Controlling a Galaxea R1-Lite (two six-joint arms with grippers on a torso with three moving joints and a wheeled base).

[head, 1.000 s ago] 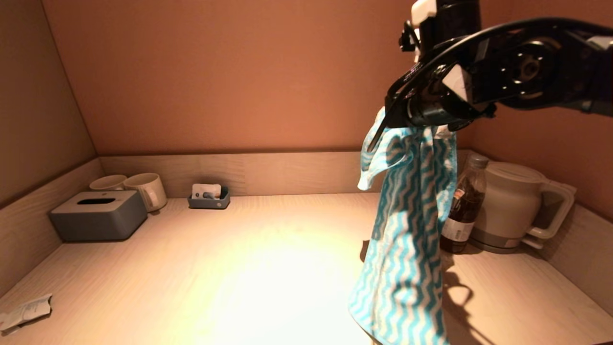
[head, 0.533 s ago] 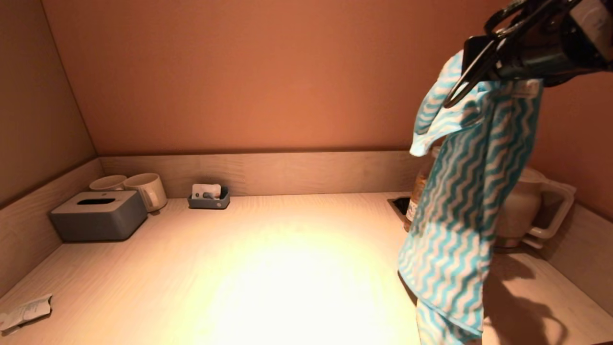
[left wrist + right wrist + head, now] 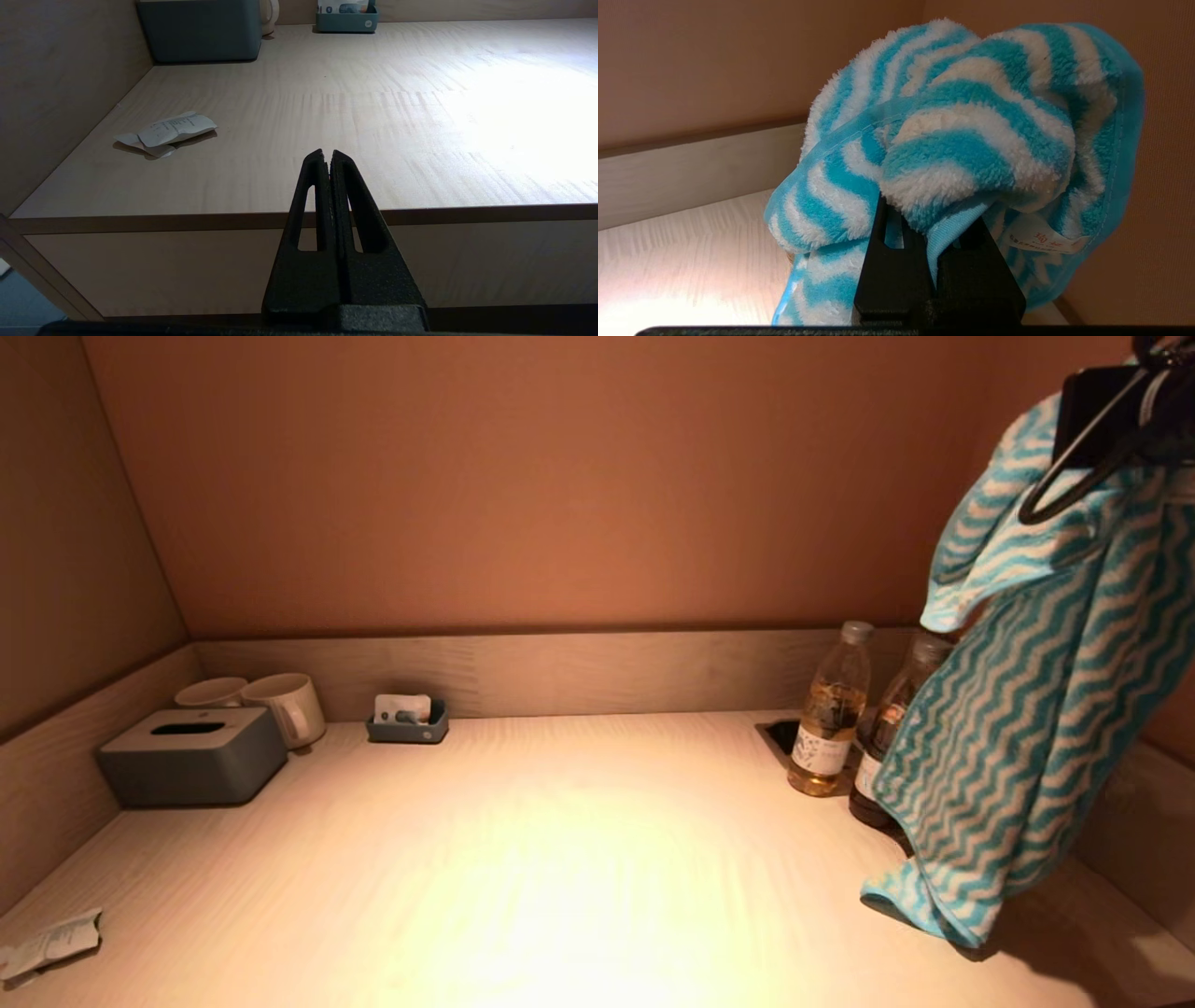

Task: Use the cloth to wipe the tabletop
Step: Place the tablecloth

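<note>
A blue-and-white zigzag cloth (image 3: 1027, 709) hangs from my right gripper (image 3: 1088, 457), high at the far right of the head view. Its lower end touches the light wooden tabletop (image 3: 560, 859). In the right wrist view the gripper (image 3: 930, 219) is shut on a fold of the cloth (image 3: 962, 140), which bunches over the fingertips. My left gripper (image 3: 327, 156) is shut and empty, parked low in front of the table's front edge; it does not show in the head view.
Two drink bottles (image 3: 829, 714) stand at the back right beside a dark recess, one partly behind the cloth. A grey tissue box (image 3: 191, 754), two mugs (image 3: 280, 705) and a small tray (image 3: 407, 721) sit at the back left. A crumpled paper (image 3: 47, 943) lies front left.
My right arm has swung right and upward with the cloth, from mid-right to the far right edge. The bottles came into view; the kettle is now hidden. The left arm has not moved.
</note>
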